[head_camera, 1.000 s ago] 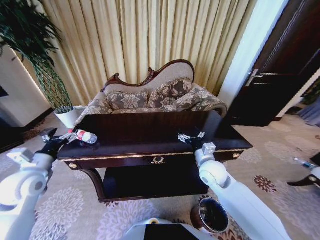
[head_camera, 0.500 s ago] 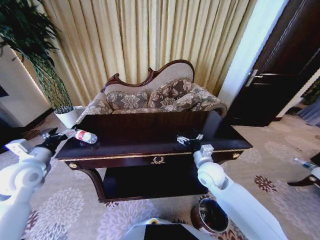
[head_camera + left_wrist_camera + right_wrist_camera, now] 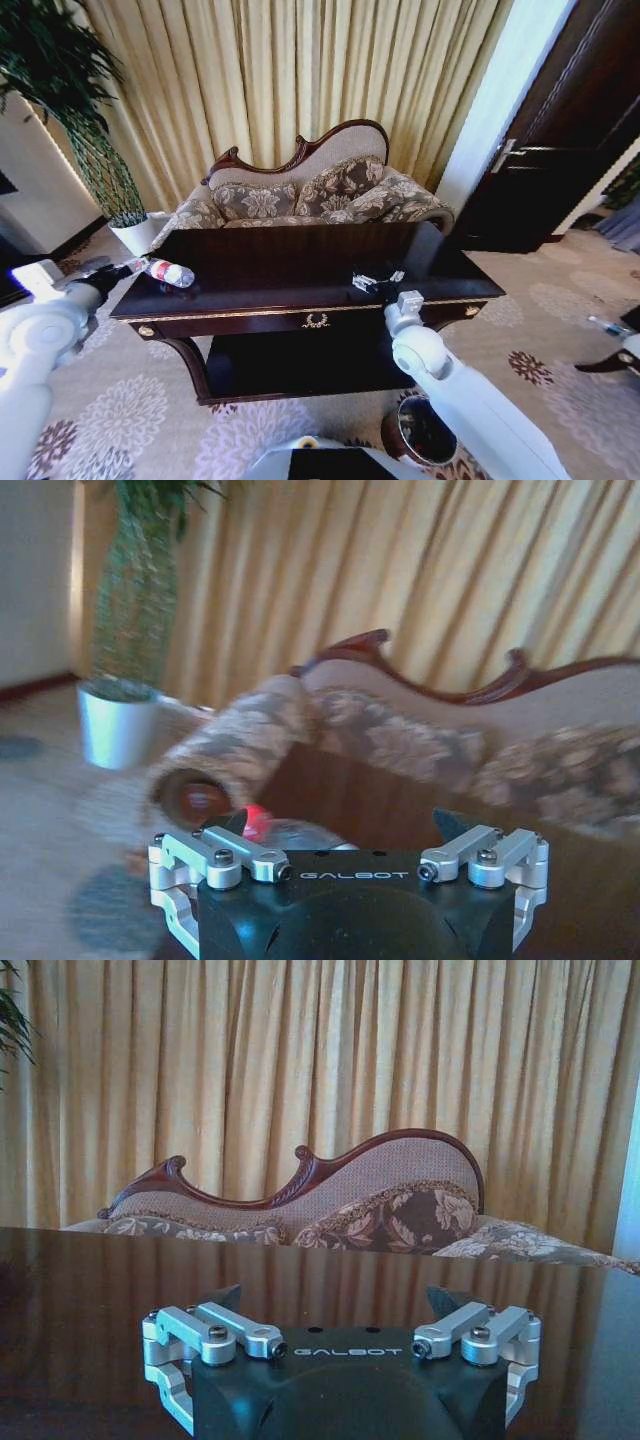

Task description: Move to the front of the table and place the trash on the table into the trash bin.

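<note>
— Where are the left fingers?

— Off the desk's left end, higher than its top. They are spread wide apart and hold nothing. In the left wrist view each finger stands out at its own side of the black body, with a wide gap between.

— And the bottle?

— Lying on its side on the desk's left corner, just ahead of the left fingers, its cap end towards them. It is near the tips, not between them. From the left wrist its red label shows low, close to one finger and off the middle of the gap; the view is blurred, so I cannot tell whether they touch.

— The right fingers?

— Over the desk's front edge, right of the gold emblem. They are also parted and empty. In the right wrist view the fingers sit just above the glossy top, with bare wood ahead of them and the sofa and curtain beyond.

— The trash bin?

— On the carpet in front of the desk, below and behind the right fingers, beside the right arm. It stands upright, mouth open.

— Anything past the left fingers?

— A white plant pot on the floor, beyond the desk's left end, beside the sofa's arm.
</note>
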Available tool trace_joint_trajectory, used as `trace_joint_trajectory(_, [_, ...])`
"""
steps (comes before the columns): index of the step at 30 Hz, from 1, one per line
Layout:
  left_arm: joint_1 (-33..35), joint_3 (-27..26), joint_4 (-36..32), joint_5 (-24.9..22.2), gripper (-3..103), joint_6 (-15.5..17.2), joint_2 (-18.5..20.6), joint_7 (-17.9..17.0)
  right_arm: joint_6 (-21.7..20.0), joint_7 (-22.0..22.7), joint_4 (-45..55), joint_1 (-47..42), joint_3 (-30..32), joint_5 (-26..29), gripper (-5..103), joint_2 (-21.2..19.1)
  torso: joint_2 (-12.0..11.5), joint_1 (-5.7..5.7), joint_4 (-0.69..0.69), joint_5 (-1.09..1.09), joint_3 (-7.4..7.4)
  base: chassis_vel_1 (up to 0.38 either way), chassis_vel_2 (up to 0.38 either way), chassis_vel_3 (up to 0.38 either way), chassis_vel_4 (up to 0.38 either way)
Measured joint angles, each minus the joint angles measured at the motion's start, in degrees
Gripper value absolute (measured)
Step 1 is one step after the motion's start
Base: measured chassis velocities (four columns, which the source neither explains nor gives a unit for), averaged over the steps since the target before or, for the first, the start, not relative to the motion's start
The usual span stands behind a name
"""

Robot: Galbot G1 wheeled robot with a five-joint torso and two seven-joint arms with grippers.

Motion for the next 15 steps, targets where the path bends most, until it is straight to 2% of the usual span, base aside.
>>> trace_joint_trajectory(1, [-1.18,0.58,0.35,-1.84,100,0.31,0.08,-0.97,0.00,-0.01,-0.09,0.07,-0.05,0.00,100,-0.02,0.00,0.00,0.01,0.00,0.00,0.000,0.000,0.000,0.000])
trace_joint_trajectory(2, [-2.68,1.44,0.47,-4.04,100,1.14,0.19,-4.07,0.00,-0.02,-0.15,0.12,-0.09,0.00,100,-0.02,0.00,0.00,0.00,0.00,0.00,0.000,0.000,0.000,0.000])
trace_joint_trajectory(4, [-6.64,3.98,0.48,-10.26,100,2.30,0.48,-13.25,0.00,-0.06,-0.19,0.20,-0.12,0.01,100,0.05,0.00,0.00,-0.01,0.00,0.00,0.000,0.000,0.000,0.000])
trace_joint_trajectory(5, [-6.64,3.98,0.48,-10.26,100,2.30,0.48,-13.25,0.00,-0.06,-0.19,0.20,-0.12,0.01,100,0.05,0.00,0.00,-0.01,0.00,0.00,0.000,0.000,0.000,0.000])
trace_joint_trajectory(6, [-8.78,5.45,0.48,-13.42,100,2.45,0.68,-17.60,0.00,-0.07,-0.21,0.20,-0.13,0.02,100,0.14,0.00,0.00,-0.03,0.01,0.00,0.000,0.000,0.000,0.000])
trace_joint_trajectory(7, [-8.78,5.45,0.48,-13.42,100,2.45,0.68,-17.60,0.00,-0.07,-0.21,0.20,-0.13,0.02,100,0.14,0.00,0.00,-0.03,0.01,0.00,0.000,0.000,0.000,0.000])
trace_joint_trajectory(10, [-13.48,8.21,0.08,-22.14,100,1.85,0.86,-26.74,0.05,-0.20,-0.46,0.02,-0.20,-0.10,100,0.37,0.00,0.00,-0.02,0.01,0.00,0.000,0.000,0.000,0.000])
trace_joint_trajectory(11, [-13.48,8.21,0.08,-22.14,100,1.85,0.86,-26.74,0.05,-0.20,-0.46,0.02,-0.20,-0.10,100,0.37,0.00,0.00,-0.02,0.01,0.00,0.000,0.000,0.000,0.000])
trace_joint_trajectory(12, [-14.18,8.47,0.01,-24.10,100,1.57,0.86,-28.40,0.07,-0.22,-0.53,0.02,-0.23,-0.15,100,0.44,0.00,0.00,-0.01,0.01,0.00,0.000,0.000,0.000,0.000])
trace_joint_trajectory(14, [-15.65,8.94,-0.10,-29.70,100,0.66,0.75,-34.28,0.14,-0.27,-0.81,0.06,-0.41,-0.27,100,0.69,0.00,0.00,-0.02,0.01,0.00,0.000,0.000,0.000,0.000])
trace_joint_trajectory(15, [-15.65,8.94,-0.10,-29.70,100,0.66,0.75,-34.28,0.14,-0.27,-0.81,0.06,-0.41,-0.27,100,0.69,0.00,0.00,-0.02,0.01,0.00,0.000,0.000,0.000,0.000])
